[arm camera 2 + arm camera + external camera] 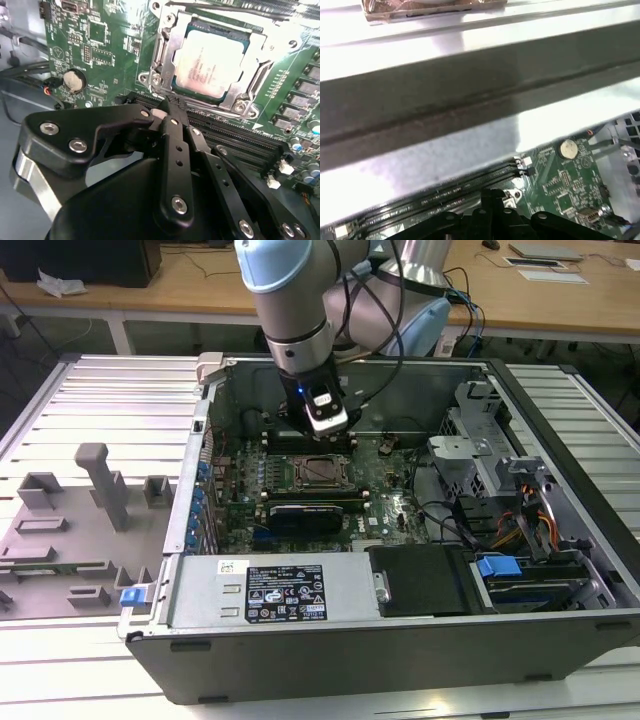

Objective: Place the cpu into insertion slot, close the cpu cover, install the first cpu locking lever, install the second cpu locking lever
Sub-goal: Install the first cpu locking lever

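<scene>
1. Second wrist view: cpu [210, 62] seated flat in the insertion slot [167, 50], pale top showing through the window of the cpu cover [255, 55], which looks closed down over it. Same socket seen mid-board in the exterior view, cpu [320, 472].
2. Thin dark lever rods [225, 10] lying along the far edge of the socket; cannot tell whether latched or loose.
3. End effector [172, 107] with fingers pressed together, clamped on nothing, tips just beside the near edge of the cover, over the long black memory slots [240, 137].
4. Risk, as a judgement: tips so near the slots could snag a slot latch or scrape the green board [110, 55] on any sideways drift; a push landing off the lever could load the cover unevenly and stress the pin field beneath.
5. Risk: an unlatched lever could spring back against the fingers.
6. Pose, exterior view: arm [290, 300] reaching steeply down from the far side into the open computer case [560, 630], end effector [327, 435] low over the board, just behind the socket. Case lying on the ribbed table [80, 400].
</scene>
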You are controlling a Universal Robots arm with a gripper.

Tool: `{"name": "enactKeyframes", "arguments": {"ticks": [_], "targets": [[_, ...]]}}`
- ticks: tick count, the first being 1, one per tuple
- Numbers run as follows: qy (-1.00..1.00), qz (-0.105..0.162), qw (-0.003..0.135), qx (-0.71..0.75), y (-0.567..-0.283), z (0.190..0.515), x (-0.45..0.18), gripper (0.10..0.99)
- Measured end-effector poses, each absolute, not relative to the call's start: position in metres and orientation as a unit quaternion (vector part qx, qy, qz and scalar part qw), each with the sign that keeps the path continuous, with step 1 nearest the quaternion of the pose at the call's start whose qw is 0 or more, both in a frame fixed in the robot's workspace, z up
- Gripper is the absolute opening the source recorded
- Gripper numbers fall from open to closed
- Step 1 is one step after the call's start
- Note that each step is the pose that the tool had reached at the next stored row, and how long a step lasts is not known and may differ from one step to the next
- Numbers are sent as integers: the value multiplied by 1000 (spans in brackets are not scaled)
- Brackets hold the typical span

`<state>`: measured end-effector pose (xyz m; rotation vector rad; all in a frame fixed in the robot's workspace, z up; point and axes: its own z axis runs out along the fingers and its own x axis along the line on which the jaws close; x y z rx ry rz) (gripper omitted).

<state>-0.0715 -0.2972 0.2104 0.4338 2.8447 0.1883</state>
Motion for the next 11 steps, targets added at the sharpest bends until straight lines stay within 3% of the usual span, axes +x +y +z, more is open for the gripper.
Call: {"name": "enactKeyframes", "arguments": {"ticks": [7, 8, 10, 11], "targets": [[979, 57, 128, 149, -297, 212, -71, 106], [979, 56, 122, 150, -297, 212, -71, 106], [983, 52, 93, 151, -297, 211, -70, 106], [983, 52, 92, 152, -297, 212, -70, 106]]}}
